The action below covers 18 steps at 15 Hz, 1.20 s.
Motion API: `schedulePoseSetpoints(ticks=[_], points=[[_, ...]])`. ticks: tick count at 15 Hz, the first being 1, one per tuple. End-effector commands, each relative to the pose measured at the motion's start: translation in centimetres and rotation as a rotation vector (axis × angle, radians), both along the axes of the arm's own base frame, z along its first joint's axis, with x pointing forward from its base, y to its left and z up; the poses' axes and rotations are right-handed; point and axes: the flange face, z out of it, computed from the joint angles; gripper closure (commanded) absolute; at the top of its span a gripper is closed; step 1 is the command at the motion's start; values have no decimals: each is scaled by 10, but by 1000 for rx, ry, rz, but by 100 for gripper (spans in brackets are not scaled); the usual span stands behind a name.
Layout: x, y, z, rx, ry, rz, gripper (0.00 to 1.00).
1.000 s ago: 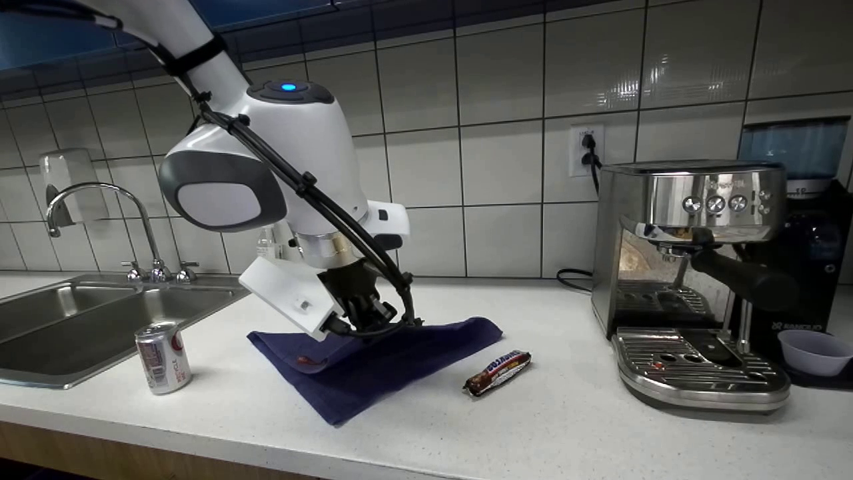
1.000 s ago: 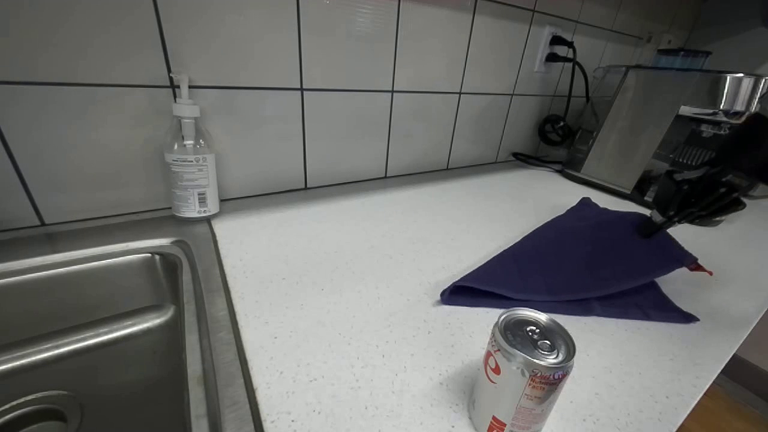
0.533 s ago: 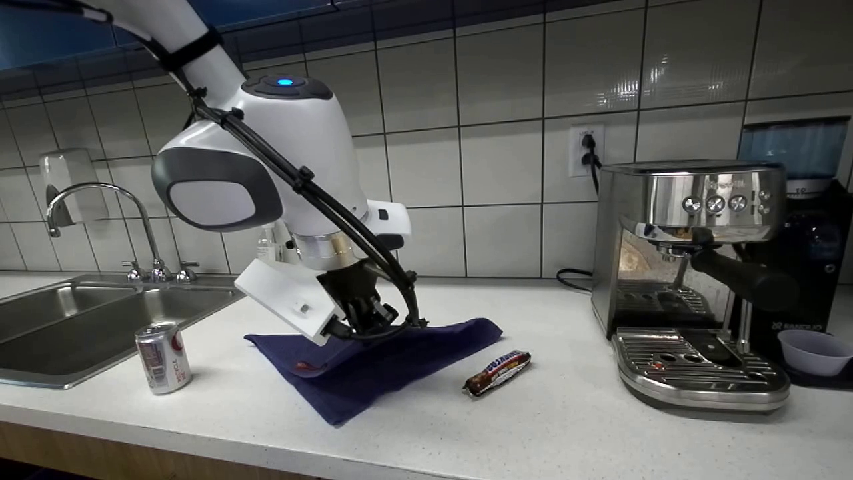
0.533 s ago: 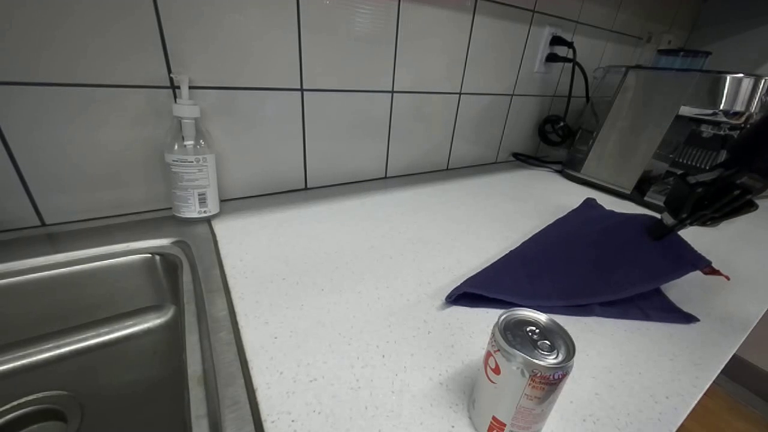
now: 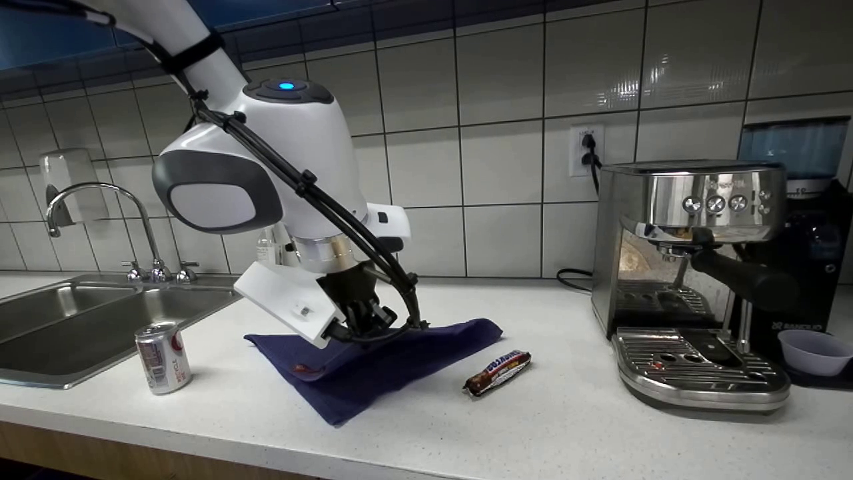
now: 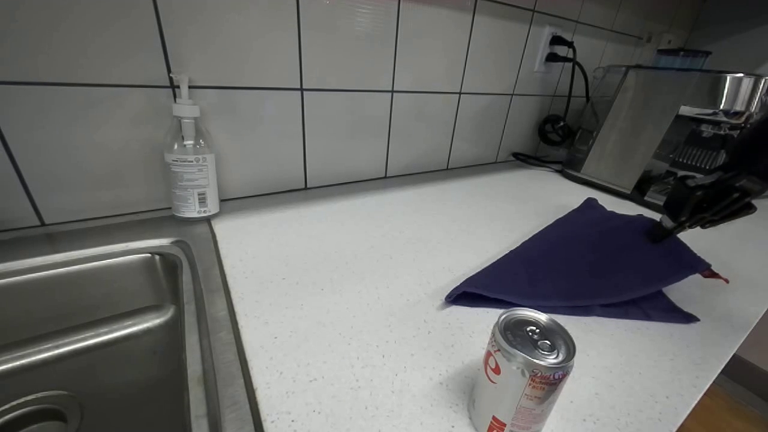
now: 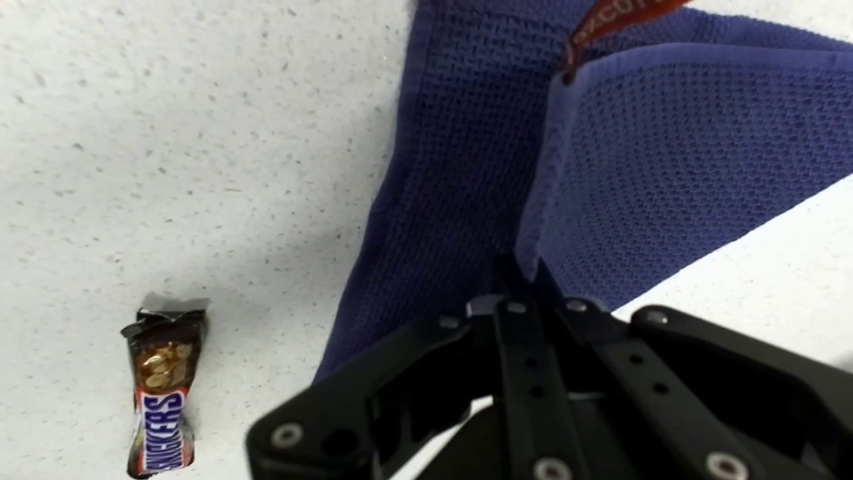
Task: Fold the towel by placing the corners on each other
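The navy blue towel (image 5: 373,390) lies on the counter, partly folded over itself, and shows in both exterior views (image 6: 576,264). Its upper flap (image 7: 680,160) lies over a darker lower layer in the wrist view. A corner with a red tag (image 7: 613,20) hangs over that layer; the tag also shows in an exterior view (image 6: 714,275). A lower corner (image 6: 681,316) sticks out beneath the flap. My gripper (image 7: 531,270) is shut on the flap's edge, a little way from the tagged corner. It shows at the towel's right side in an exterior view (image 6: 660,231). The far part is hidden behind my wrist.
A silver can (image 5: 163,359) stands left of the towel, beside the sink (image 5: 120,333). A Snickers bar (image 5: 498,373) lies right of the towel, also in the wrist view (image 7: 160,393). An espresso machine (image 5: 693,267) stands further right. A soap bottle (image 6: 192,168) stands by the wall.
My gripper has shifted slightly, pulling the flap and its red tag a little to the right in an exterior view. In the last half second almost nothing has moved.
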Motion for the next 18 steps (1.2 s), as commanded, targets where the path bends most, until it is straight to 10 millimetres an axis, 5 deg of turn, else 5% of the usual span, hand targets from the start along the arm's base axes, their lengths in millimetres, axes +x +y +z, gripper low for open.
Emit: schedulePoseSetpoints(ticks=[1, 2, 4, 12, 18], points=[[0, 3, -2, -10, 0, 33, 99], [1, 3, -2, -11, 1, 35, 72], [1, 4, -2, -10, 1, 36, 67], [5, 12, -1, -16, 1, 37, 6], [9, 20, 0, -11, 6, 16, 0]])
